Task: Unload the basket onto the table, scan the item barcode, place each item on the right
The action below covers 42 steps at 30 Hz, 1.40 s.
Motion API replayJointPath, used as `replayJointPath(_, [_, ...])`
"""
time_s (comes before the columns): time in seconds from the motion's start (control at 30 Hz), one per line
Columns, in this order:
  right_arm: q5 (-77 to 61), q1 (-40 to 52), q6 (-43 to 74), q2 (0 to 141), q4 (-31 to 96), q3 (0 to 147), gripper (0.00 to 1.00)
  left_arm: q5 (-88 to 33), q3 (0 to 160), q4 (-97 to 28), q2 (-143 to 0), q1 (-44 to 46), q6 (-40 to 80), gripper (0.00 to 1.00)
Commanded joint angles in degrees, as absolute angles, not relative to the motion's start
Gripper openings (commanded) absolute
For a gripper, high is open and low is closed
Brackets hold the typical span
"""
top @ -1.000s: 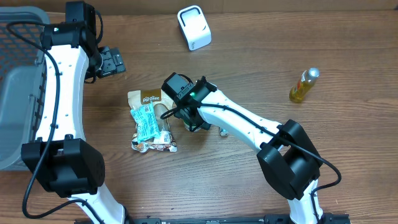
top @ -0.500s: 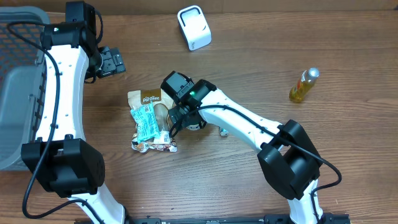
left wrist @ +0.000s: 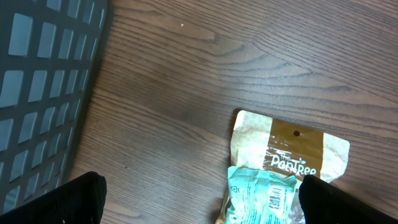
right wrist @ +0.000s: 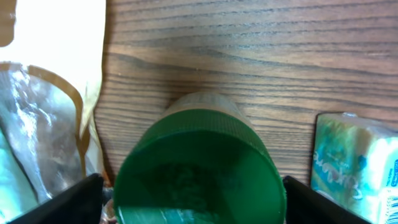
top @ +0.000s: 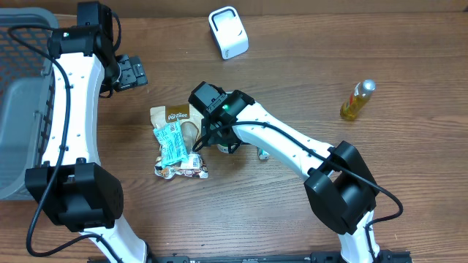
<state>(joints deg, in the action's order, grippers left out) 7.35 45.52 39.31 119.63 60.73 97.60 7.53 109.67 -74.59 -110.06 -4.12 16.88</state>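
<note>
Overhead, the jar [right wrist: 202, 102] beside the snack bag [top: 172, 115] is being mostly hidden by the right gripper [right wrist: 198, 200]. Its green lid [right wrist: 199, 165] is being straddled loosely by spread jaws; the left gripper [left wrist: 208, 199] is gaping empty.

A wooden table [top: 409, 183] fills the overhead view from edge to edge, its warm brown top streaked with darker grain that runs from 9 o'clock across to 3 o'clock. At 9 to 10 o'clock sits a grey plastic basket [top: 22, 124] with a lattice of square holes in its wall, cut off by the border of the view; the same dark lattice shows at 9 o'clock in the left wrist view. The light is even and falls from above, leaving only soft, short shadows on the wood.
</note>
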Motion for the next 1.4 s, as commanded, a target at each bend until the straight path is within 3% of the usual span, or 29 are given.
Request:
replayJointPath(0.0, [7.22,45.65,40.73,119.72,60.49,97.67,0.75,7.44,110.72,-74.54,-109.78,-3.68,16.27,1.00])
replayJointPath(0.27, [7.94,45.58,40.07,119.72,60.99,97.67,0.74,7.46,110.72,-74.54,-109.78,-3.68,16.27,1.00])
replayJointPath(0.4, [8.08,45.58,37.58,119.72,60.75,97.67,0.64,7.44,110.72,-74.54,-109.78,-3.68,16.29,1.00])
replayJointPath(0.53, [8.10,45.58,28.47,119.72,61.78,97.67,0.58,7.44,110.72,-74.54,-109.78,-3.68,16.27,1.00])
replayJointPath(0.7, [8.19,45.56,13.28,119.72,61.91,97.67,0.59,7.44,110.72,-74.54,-109.78,-3.68,16.27,1.00])
replayJointPath(0.77, [10.00,45.56,12.80,119.72,61.91,97.67,0.59,7.44,110.72,-74.52,-109.78,-3.68,16.29,1.00])
replayJointPath(0.87, [9.56,45.10,14.37,119.72,61.43,98.43,0.75,7.44,110.72,-74.54,-109.78,-3.68,16.27,1.00])
replayJointPath(0.9, [9.30,44.91,15.51,119.72,62.37,100.07,0.93,7.44,110.72,-74.54,-109.78,-3.68,16.29,1.00])
replayJointPath(0.93, [8.88,44.69,17.23,119.72,63.83,102.02,1.00,7.46,110.72,-74.52,-109.78,-3.68,16.27,1.00])
replayJointPath(1.1, [5.89,42.54,29.71,119.70,72.18,112.14,1.00,7.44,110.72,-74.54,-109.78,-3.68,16.27,1.00])
replayJointPath(1.37, [5.65,41.32,34.79,119.72,70.70,108.12,1.00,7.44,110.72,-74.54,-109.78,-3.68,16.29,1.00])
